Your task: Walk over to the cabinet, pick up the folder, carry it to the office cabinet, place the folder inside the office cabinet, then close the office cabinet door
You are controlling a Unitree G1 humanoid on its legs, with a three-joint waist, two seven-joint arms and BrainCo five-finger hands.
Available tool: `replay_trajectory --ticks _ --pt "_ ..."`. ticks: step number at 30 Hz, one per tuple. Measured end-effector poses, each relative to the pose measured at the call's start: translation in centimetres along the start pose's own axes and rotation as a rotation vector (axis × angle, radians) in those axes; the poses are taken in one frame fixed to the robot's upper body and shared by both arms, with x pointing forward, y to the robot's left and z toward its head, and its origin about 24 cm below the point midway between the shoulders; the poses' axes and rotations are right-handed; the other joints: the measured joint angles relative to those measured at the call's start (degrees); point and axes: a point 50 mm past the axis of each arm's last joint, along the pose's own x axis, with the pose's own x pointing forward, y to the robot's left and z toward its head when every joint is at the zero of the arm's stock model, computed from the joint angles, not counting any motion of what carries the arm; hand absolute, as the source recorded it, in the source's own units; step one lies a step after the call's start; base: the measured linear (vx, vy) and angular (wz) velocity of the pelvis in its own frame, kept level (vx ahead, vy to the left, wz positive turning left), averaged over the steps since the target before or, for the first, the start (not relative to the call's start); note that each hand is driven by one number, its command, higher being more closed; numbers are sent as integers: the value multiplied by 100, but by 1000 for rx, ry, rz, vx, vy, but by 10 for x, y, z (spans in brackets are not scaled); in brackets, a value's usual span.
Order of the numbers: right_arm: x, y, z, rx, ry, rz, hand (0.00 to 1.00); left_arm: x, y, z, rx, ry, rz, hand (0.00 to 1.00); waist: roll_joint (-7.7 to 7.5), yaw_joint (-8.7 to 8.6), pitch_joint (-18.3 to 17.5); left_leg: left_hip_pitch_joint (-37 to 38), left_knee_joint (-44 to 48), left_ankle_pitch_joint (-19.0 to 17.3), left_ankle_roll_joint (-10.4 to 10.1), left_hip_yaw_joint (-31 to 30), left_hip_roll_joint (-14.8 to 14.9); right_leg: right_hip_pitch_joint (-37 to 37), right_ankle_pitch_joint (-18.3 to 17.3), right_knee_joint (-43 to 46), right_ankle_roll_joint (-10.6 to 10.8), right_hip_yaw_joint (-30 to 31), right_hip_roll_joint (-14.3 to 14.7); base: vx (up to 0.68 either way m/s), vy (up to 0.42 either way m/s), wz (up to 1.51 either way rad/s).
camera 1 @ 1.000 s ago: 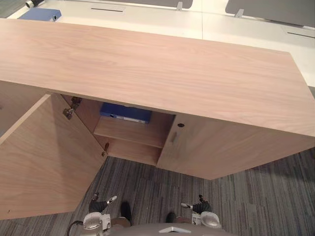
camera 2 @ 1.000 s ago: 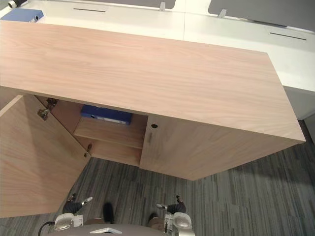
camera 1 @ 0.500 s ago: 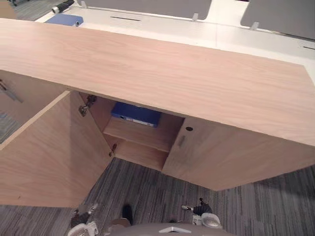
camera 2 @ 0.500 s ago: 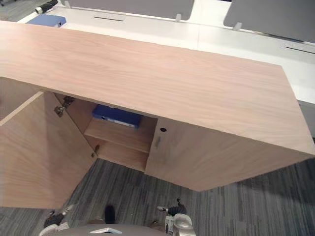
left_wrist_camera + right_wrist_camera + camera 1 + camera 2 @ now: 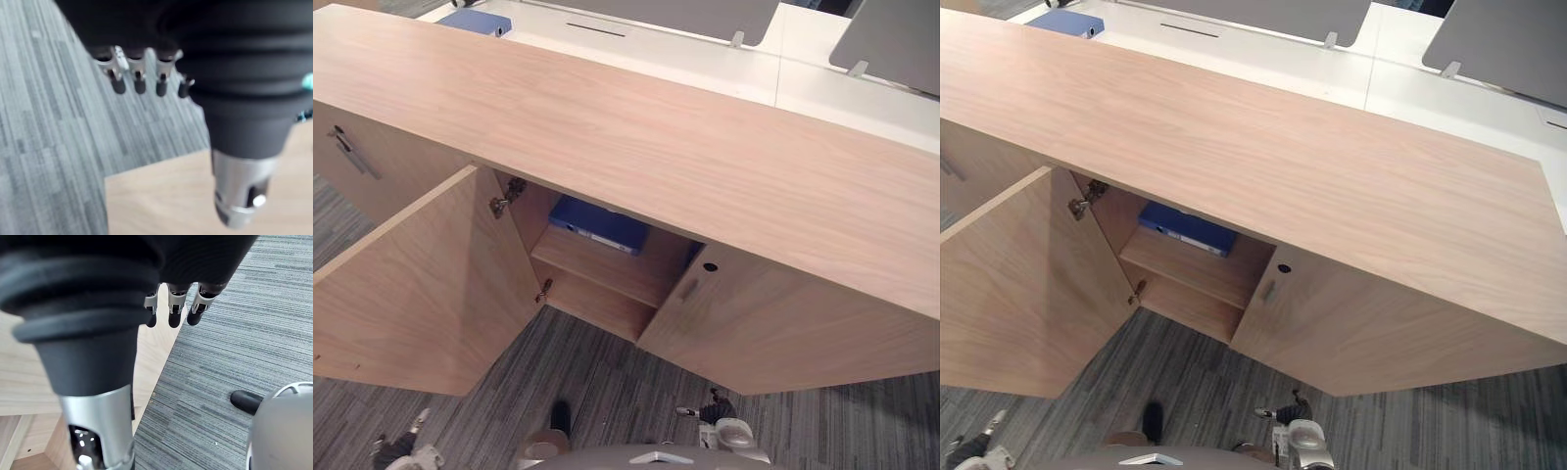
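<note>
A blue folder (image 5: 597, 223) lies flat on the upper shelf inside the wooden office cabinet (image 5: 656, 147). The cabinet's left door (image 5: 421, 284) stands swung wide open; its right door (image 5: 783, 333) is closed. My left hand (image 5: 396, 452) hangs low at the lower left, in front of the open door's bottom edge, its fingers (image 5: 137, 83) relaxed and holding nothing. My right hand (image 5: 715, 416) hangs low before the closed door, its fingers (image 5: 173, 313) straight and holding nothing. Both hands are well short of the folder.
A second blue folder (image 5: 475, 20) lies on the white desk (image 5: 705, 59) behind the cabinet. Another cabinet front with a metal handle (image 5: 352, 155) adjoins on the left. Grey striped carpet (image 5: 607, 392) covers the floor in front.
The camera has turned, shifting the whole cabinet in the picture. My left hand has swung out from beside my body to the lower left corner. The folder and the door keep their places.
</note>
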Motion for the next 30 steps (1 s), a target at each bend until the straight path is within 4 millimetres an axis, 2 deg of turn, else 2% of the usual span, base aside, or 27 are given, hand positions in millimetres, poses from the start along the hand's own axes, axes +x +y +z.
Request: replay_trajectory --ticks 3,5,9,11,16,21,25,30 --pt "0 1 0 -9 0 5 0 9 19 27 -6 -69 51 0 -54 68 14 1 0 -9 12 -12 -1 11 -2 0 -4 7 1 -3 -6 1" --pt "0 1 0 -10 -1 6 0 15 30 53 16 -138 70 0 -83 108 24 0 0 -24 31 -18 -6 11 1 3 -9 37 -1 0 0 0" --pt "0 3 1 -25 -8 16 0 20 37 98 72 -258 76 0 -88 142 25 3 0 -37 30 -40 -10 11 8 24 -19 144 -2 -9 -3 4" --pt "-1 4 1 -44 -13 33 0 21 36 113 102 -301 62 0 -88 142 25 5 0 -36 30 -44 -10 8 9 39 -20 151 -2 0 0 0" --pt "-2 0 -4 -50 -4 34 0 20 25 132 227 -363 10 0 -94 136 21 19 1 -49 8 -36 -6 2 17 54 -31 188 -3 0 0 0" --pt "-2 -4 -8 -58 3 37 0 12 -4 155 361 -479 -118 0 -105 135 14 55 2 -64 1 -15 4 -2 19 81 -33 321 0 4 -8 -2" --pt "-3 -9 -12 -65 12 34 0 12 -7 162 408 -495 -137 0 -103 141 14 99 2 -76 11 7 19 1 20 117 -33 451 5 1 -8 -3" --pt "-4 -9 -16 -65 22 37 0 11 -13 160 449 -494 -160 0 -91 154 17 115 2 -87 -4 17 29 -45 26 195 -41 470 5 -5 -4 1"
